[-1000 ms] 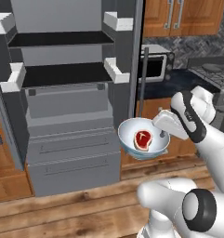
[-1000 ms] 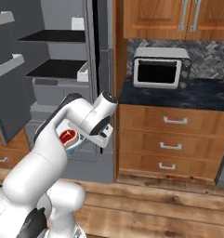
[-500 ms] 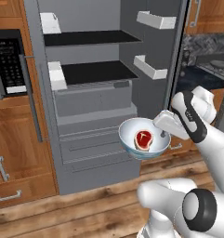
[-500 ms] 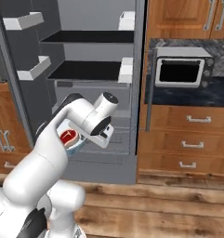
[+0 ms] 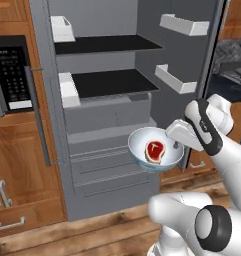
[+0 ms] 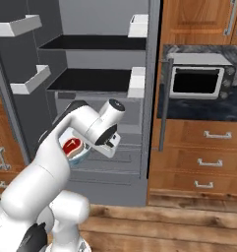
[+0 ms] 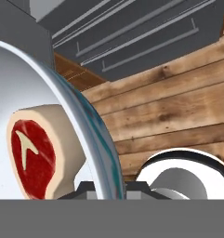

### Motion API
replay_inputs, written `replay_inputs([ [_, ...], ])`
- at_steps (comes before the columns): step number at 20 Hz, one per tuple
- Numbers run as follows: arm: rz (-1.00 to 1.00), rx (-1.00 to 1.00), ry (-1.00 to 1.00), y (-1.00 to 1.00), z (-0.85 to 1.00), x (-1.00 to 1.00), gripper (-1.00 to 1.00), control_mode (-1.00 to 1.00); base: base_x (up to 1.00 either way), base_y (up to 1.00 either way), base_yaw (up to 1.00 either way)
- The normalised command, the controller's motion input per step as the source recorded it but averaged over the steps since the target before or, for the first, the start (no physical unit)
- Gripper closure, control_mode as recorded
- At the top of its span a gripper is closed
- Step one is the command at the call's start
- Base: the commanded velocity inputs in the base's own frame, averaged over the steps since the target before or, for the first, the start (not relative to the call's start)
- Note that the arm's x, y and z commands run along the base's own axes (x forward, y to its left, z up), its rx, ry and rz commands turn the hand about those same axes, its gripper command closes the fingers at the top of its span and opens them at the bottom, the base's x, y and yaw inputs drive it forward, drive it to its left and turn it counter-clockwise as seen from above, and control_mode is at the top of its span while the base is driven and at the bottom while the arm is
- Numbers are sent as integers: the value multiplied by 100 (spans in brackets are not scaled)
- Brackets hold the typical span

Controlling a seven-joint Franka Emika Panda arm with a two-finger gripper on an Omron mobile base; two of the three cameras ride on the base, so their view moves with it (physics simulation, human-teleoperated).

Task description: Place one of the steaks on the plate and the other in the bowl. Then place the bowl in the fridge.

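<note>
Right of centre in the left base view, the gripper (image 5: 178,145) is pinched shut on the rim of the bowl (image 5: 154,149), holding it level in the air in front of the open fridge (image 5: 112,115). The hand view confirms the grip: the bowl's wall (image 7: 92,139) runs down between the finger tips at the bottom edge. One steak (image 5: 155,150) lies flat inside the bowl, red with a pale fat rim; it also appears at the left of the hand view (image 7: 32,155) and in the right base view (image 6: 72,146).

Further out, the fridge's black shelves (image 5: 114,82) sit in the upper middle of the left base view, above the bowl, with white door bins (image 5: 176,80) to the upper right and grey drawers (image 5: 109,155) behind and to the left of the bowl. A microwave (image 6: 196,81) shows at the right of the right base view.

Judging by this, the step in hand is the last one: carrying the filled bowl into the fridge. The next move likely calls for raising the bowl to shelf height, reaching forward over a shelf while keeping it level, lowering it, then opening the fingers.
</note>
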Motion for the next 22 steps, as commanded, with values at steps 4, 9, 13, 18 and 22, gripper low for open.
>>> replay_inputs([
  [4,0,0,0,0,0,0,100,100,49,48,0],
  [9,0,0,0,0,0,0,100,100,48,42,0],
  [13,0,0,0,0,0,0,100,100,70,7,0],
  [18,0,0,0,0,0,0,100,100,54,0,0],
  [22,0,0,0,0,0,0,100,100,41,1,0],
])
